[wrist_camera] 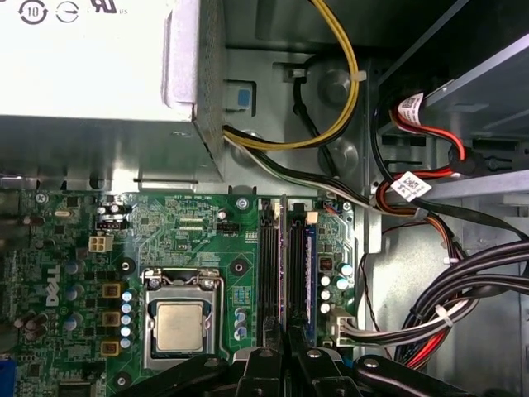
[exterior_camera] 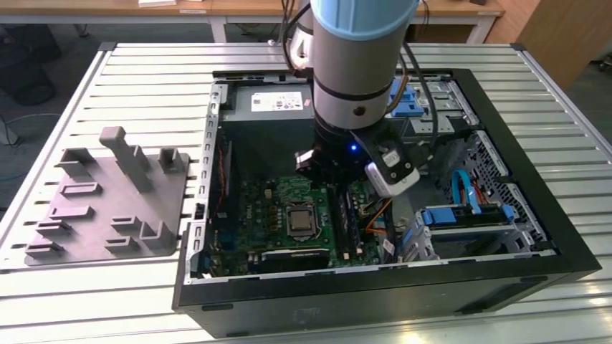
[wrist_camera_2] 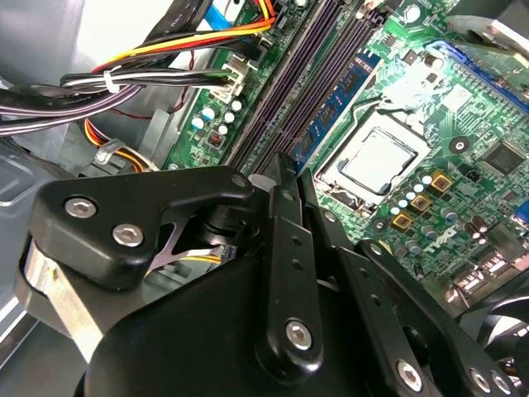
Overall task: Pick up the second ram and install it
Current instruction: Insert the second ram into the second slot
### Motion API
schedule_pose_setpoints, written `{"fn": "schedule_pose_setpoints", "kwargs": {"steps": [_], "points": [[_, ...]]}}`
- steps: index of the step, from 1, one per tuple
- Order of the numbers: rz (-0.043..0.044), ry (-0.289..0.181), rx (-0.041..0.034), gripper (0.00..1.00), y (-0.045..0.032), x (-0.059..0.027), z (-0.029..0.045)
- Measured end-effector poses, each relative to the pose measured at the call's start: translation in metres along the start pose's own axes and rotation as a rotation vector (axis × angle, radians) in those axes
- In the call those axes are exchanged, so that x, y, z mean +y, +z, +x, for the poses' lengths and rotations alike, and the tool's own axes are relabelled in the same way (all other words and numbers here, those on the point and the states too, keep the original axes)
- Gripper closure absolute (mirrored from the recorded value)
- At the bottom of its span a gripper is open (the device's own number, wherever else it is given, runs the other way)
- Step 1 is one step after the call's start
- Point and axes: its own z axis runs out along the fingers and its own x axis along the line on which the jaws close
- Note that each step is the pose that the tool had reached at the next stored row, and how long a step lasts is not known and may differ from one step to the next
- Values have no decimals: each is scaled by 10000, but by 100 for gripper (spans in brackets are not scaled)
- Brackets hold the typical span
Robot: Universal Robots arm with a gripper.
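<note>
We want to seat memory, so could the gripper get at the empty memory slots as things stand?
Probably yes: the gripper hangs just above the memory slots inside the open computer case, and the cable bundle lies off to one side.

The readable print on the green motherboard says "DELL".
</note>
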Motion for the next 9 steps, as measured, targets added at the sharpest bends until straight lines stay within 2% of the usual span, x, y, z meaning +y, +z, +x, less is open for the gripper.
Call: {"fn": "schedule_pose_setpoints", "kwargs": {"steps": [9], "points": [[-1,0,0,86,33,-7,4]]}}
